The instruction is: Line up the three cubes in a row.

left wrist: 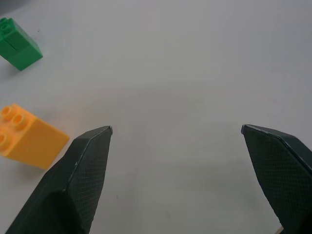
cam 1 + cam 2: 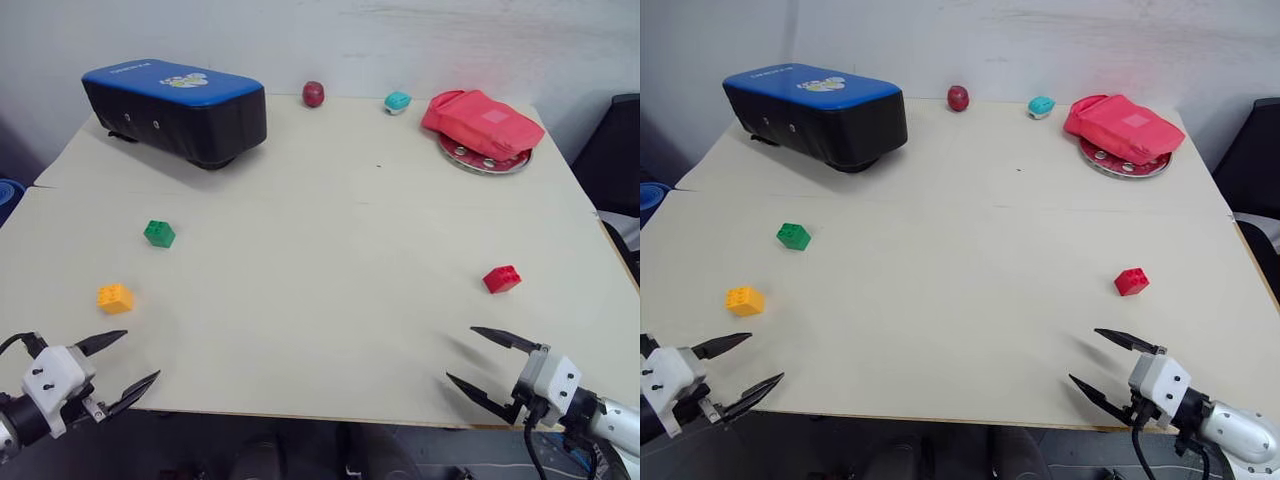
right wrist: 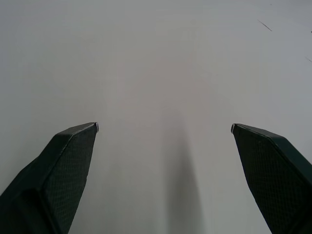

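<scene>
Three studded cubes lie apart on the pale table (image 2: 330, 250). The green cube (image 2: 159, 233) sits at the left, the orange-yellow cube (image 2: 114, 297) a little nearer and further left, and the red cube (image 2: 501, 279) at the right. My left gripper (image 2: 128, 357) hovers open at the near left edge, just short of the orange-yellow cube (image 1: 29, 139); the green cube (image 1: 18, 45) lies beyond it. Open and empty, my right gripper (image 2: 460, 354) hangs at the near right edge, a short way in front of the red cube.
A black case with a blue lid (image 2: 175, 108) stands at the back left. Along the back edge are a dark red ball (image 2: 313, 94), a small teal object (image 2: 397, 102) and a red pouch (image 2: 482, 122) lying on a round metal plate (image 2: 490, 162).
</scene>
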Available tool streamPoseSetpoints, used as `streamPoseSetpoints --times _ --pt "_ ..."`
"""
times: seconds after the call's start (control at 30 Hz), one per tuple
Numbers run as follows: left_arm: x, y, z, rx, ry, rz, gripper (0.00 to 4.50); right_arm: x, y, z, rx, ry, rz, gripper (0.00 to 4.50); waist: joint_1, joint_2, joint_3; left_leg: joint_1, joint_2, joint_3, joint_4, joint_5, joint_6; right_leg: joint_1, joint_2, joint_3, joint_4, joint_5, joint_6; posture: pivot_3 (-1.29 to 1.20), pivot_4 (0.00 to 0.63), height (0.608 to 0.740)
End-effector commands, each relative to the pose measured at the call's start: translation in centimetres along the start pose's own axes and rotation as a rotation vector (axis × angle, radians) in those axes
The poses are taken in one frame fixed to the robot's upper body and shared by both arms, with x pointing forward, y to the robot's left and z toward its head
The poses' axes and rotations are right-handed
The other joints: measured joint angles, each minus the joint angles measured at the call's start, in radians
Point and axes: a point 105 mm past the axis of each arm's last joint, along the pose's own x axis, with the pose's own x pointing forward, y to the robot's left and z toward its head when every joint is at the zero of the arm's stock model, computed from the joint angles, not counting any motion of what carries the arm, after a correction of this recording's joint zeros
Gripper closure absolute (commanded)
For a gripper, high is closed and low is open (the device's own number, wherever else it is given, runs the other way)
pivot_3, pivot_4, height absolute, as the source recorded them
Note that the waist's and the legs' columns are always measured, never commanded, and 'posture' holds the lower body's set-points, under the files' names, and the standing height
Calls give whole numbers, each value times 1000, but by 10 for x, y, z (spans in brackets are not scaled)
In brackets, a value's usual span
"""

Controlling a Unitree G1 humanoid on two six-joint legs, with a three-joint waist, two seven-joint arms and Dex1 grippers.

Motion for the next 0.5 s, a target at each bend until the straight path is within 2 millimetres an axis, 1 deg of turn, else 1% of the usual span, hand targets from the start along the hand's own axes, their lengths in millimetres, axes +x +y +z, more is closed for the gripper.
streamPoseSetpoints --times 0.03,0.13,0.27,0.4,0.5 --pt "-3 1 4 6 12 -18 38 1 -3 4 -14 -14 2 10 0 0 0 0 0 0 0 0 0 0 0 0 0 0 0 0 150 740" --pt "-2 5 7 1 -16 20 38 1 -4 5 -12 -16 -2 10 0 0 0 0 0 0 0 0 0 0 0 0 0 0 0 0 150 740" --pt "-2 4 13 -48 -64 0 38 1 -5 5 -6 -15 -21 10 0 0 0 0 0 0 0 0 0 0 0 0 0 0 0 0 150 740" --pt "-5 4 19 -112 -110 -24 38 -2 1 5 15 -8 -19 10 0 0 0 0 0 0 0 0 0 0 0 -1 0 0 0 0 150 740" --pt "-6 6 21 -109 -115 -31 38 -4 1 5 31 -4 -39 10 0 0 0 0 0 0 0 0 0 0 0 -1 0 0 0 0 150 740"
